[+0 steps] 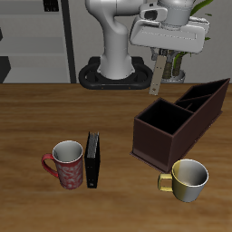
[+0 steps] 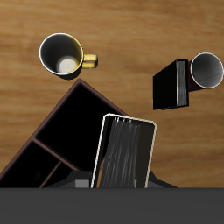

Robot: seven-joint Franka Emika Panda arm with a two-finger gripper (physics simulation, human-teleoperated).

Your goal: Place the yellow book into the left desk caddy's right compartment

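My gripper (image 1: 157,60) is shut on the yellow book (image 1: 156,78), a thin tan-grey book that hangs upright from the fingers, high above the table near the back. The left desk caddy (image 1: 172,136), a dark maroon open-top box with inner dividers, stands just below and in front of the book. In the wrist view the book (image 2: 123,152) is seen end-on between the jaws of the gripper (image 2: 119,182), above the caddy's wall (image 2: 51,121) and over its open compartments. Nothing lies in the compartments that show.
A black upright book (image 1: 92,160) stands beside a red patterned mug (image 1: 65,165) near the table's front edge; both show in the wrist view, book (image 2: 170,85) and mug (image 2: 207,70). A yellow mug (image 1: 188,178) stands in front of the caddy and shows in the wrist view (image 2: 63,55).
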